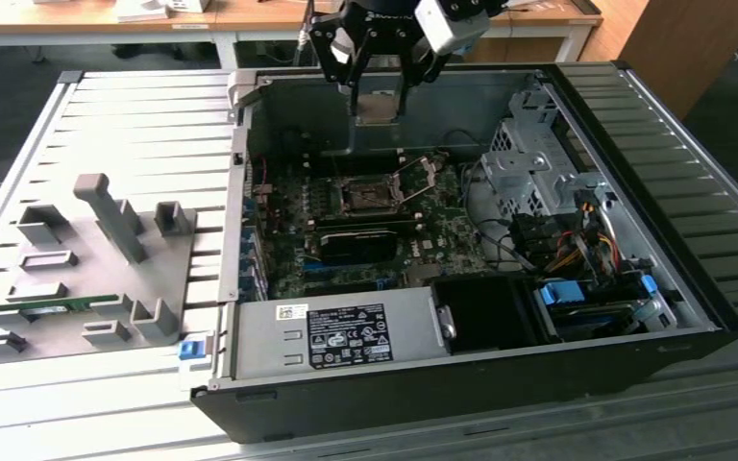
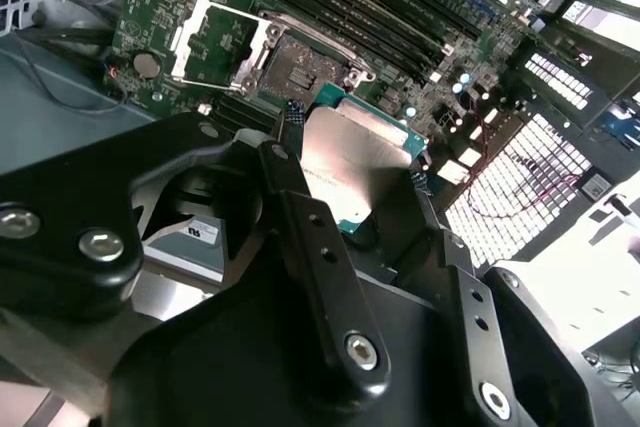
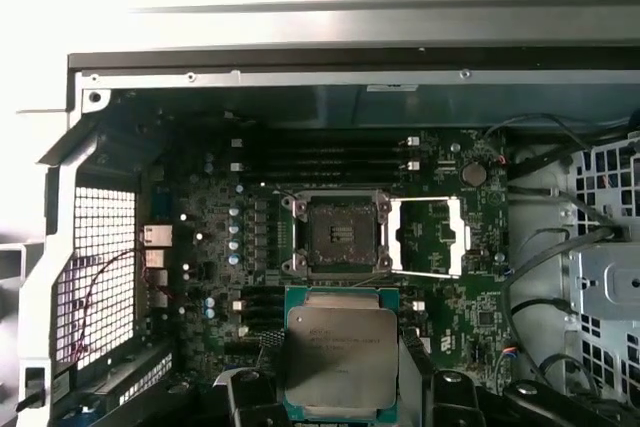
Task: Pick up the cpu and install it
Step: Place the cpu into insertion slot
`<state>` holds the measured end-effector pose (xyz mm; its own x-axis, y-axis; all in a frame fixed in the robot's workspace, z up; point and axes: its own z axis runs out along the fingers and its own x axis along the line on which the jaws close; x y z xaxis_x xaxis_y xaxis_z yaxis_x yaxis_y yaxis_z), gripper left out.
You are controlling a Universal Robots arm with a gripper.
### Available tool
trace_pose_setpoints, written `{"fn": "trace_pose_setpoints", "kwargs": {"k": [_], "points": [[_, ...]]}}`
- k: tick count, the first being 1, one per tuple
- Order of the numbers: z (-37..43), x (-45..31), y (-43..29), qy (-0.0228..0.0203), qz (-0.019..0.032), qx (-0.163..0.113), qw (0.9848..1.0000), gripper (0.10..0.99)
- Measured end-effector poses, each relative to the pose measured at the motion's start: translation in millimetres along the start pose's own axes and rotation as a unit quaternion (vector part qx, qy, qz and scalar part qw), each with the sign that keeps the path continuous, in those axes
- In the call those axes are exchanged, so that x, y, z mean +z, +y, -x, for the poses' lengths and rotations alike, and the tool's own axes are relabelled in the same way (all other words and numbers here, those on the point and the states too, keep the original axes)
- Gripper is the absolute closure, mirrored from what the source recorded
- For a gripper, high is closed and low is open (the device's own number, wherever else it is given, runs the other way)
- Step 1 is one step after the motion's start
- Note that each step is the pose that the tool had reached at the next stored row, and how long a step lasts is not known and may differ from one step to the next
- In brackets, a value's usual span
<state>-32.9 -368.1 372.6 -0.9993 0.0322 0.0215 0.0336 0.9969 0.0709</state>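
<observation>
Above the open computer case, your gripper was clenched on the cpu. Its jaws pinched two opposite edges, and the silver top showed in both wrist views. So the pick-up looked done, while the install was not. The cpu hung clear of the motherboard, apart from the socket. The socket lay bare, with its hold-down frame swung open just beside it. Nothing that you could see sat over the socket. Around it you had the memory slots, a bundle of cables toward the exterior view's right, and the power supply along the case's near edge. The grey fixture plate lay outside the case, on the exterior view's left.
</observation>
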Motion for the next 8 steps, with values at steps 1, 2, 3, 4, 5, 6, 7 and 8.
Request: {"fn": "trace_pose_setpoints", "kwargs": {"k": [1,2,3,4,5,6,7,8], "points": [[0.0,0.0,0.0,-0.0001,-0.0003,0.001,1.0,0.549],[0.0,0.0,0.0,-0.0001,-0.0005,0.001,1.0,0.549],[0.1,0.0,0.0,-0.0001,-0.0005,0.001,1.0,0.549],[0.1,0.0,0.0,-0.0001,-0.0005,0.002,1.0,0.549],[0.1,0.0,0.0,-0.0001,-0.0005,0.002,1.0,0.549],[0.1,0.0,0.0,-0.0002,-0.0005,0.003,1.0,0.549],[0.1,0.0,0.1,-0.0003,-0.0005,0.004,1.0,0.549],[0.1,0.0,0.1,-0.0003,-0.0005,0.004,1.0,0.549]]}}
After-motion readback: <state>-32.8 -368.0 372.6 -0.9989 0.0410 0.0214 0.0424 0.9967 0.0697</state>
